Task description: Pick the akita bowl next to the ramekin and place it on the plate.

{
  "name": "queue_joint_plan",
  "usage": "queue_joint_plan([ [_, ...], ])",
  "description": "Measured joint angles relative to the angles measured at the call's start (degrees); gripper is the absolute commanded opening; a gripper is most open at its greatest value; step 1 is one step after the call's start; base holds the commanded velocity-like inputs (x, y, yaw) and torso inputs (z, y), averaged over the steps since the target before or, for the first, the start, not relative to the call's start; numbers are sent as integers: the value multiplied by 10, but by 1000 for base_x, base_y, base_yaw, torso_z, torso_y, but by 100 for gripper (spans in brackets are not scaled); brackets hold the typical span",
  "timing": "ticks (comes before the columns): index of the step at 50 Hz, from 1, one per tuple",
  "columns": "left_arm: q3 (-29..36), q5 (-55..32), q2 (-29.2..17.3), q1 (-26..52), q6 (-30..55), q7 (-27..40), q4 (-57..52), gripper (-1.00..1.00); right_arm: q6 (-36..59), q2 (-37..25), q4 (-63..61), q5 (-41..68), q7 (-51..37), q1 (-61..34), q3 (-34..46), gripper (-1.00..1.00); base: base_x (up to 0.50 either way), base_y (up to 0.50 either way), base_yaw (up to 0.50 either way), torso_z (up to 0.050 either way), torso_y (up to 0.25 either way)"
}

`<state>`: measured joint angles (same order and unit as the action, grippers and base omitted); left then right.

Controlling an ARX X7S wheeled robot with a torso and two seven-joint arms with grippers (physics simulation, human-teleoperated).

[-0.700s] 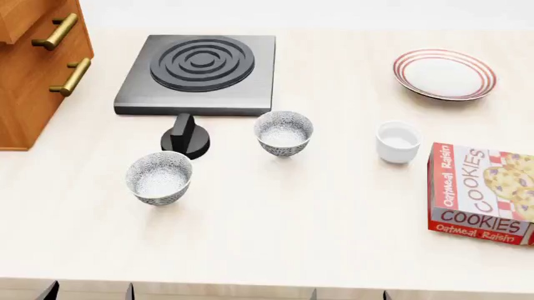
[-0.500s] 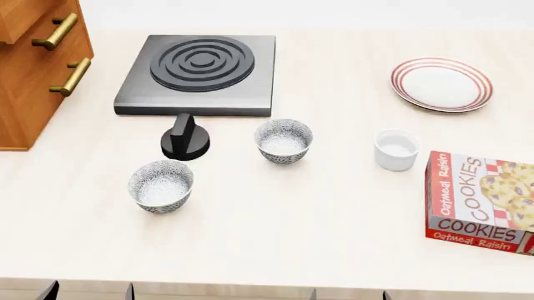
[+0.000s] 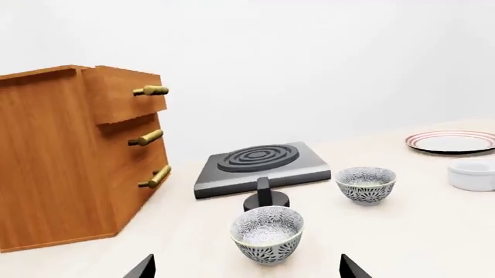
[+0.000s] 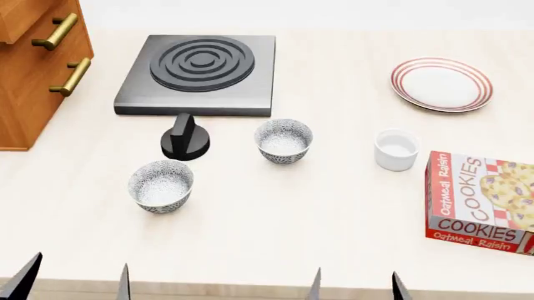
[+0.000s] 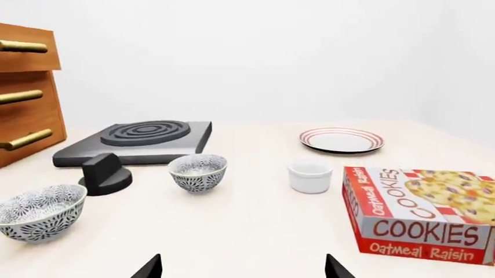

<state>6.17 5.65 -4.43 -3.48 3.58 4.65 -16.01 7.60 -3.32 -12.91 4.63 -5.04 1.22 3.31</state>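
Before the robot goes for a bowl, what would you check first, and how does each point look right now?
1. Target identified: akita bowl is the one nearer the ramekin: ok.
2. Twin bowl stands apart: ok.
3. Bowl upright, empty: ok.
4. Plate bare: ok.
5. Right end effector open, holding nothing: ok.
6. Cookie box beside the path to the plate: cannot tell whether it clears.

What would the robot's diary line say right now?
phase: start | both fingers open, empty | akita bowl beside ramekin, untouched | plate empty
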Motion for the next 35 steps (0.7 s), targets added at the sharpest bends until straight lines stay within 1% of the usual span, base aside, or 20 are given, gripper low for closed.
queue_joint_plan([
  [9,5,4,-15,6,86,-16,-112,100,107,-19,-116,26,-10,-8,7,100,0,0,0,0,0],
  [22,-14,-17,-29,65,259,-42,-258,100,293,-44,-269,82,-26,-64,-7,100,0,0,0,0,0],
  [27,-23,-26,-34,89,324,-51,-307,100,370,-51,-323,108,-32,-95,-21,100,0,0,0,0,0],
  [35,-32,-43,-43,127,410,-67,-371,100,493,-55,-396,181,-48,-156,-68,100,0,0,0,0,0],
])
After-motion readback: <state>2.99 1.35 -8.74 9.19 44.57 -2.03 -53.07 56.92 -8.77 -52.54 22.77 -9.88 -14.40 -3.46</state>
